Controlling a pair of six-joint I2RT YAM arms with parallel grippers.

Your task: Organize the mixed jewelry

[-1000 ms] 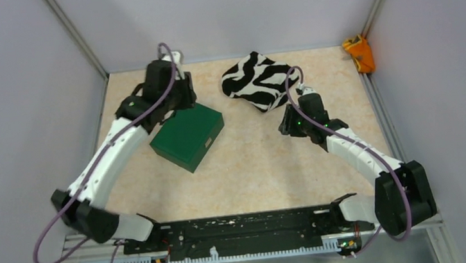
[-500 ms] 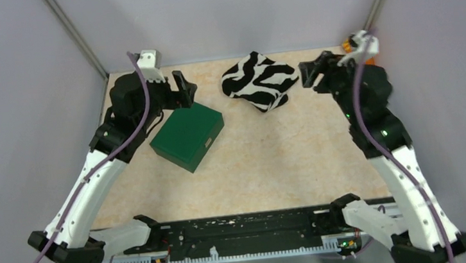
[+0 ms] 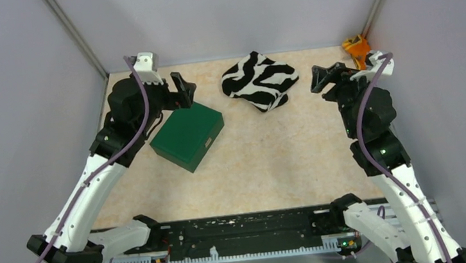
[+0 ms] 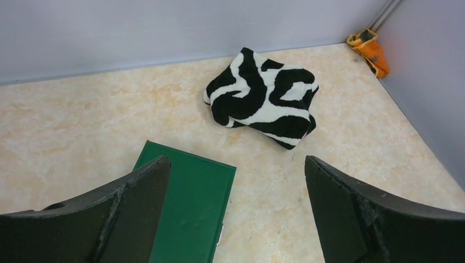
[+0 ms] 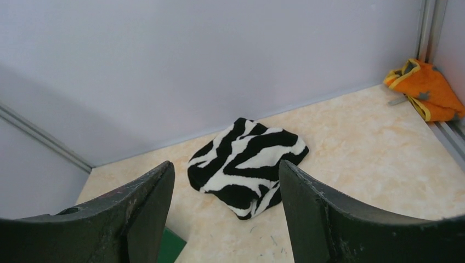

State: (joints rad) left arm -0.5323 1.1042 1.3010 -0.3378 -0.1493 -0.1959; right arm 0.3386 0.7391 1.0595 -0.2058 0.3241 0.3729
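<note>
While the left gripper (image 4: 236, 164) gapes, the green box (image 3: 187, 136) lies closed.

the inside of the green box (image 3: 187, 136) is hidden by its shut lid. in the left wrist view the box is cut off by the lower edge and partly covered by the fingers (image 4: 131, 213) of the left gripper (image 4: 236, 161). in the right wrist view only one corner is seen. the underside of the zebra cloth (image 3: 258, 81) is hidden.
</note>
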